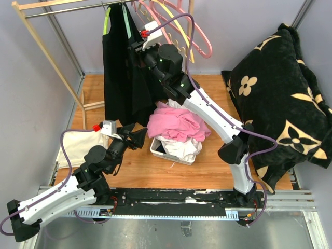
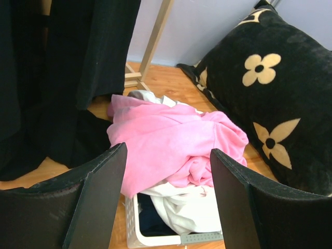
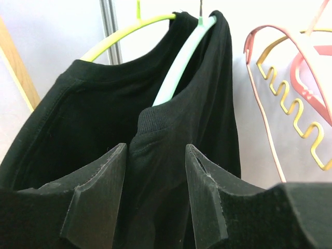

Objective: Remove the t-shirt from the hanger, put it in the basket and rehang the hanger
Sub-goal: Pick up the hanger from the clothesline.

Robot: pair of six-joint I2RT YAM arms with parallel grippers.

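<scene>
Barely started tbh. The black t-shirt point(image 3: 207, 114) is fully on the mint hanger point(image 3: 179, 62) under the rail point(image 1: 67, 9), nothing off yet. Right fingers point(image 3: 98, 192) are half open at its collar just below the rail. Left fingers point(image 2: 98, 197) are open too, well below it.

I count two black t-shirts point(image 3: 78, 104) point(image 3: 207, 129) on the far rail, one yellow-green hanger point(image 3: 124, 33) and one mint hanger point(image 3: 179, 67); one white basket point(image 1: 157, 149), one pink garment point(image 1: 176, 123), one flowered cushion point(image 1: 280, 88).
</scene>
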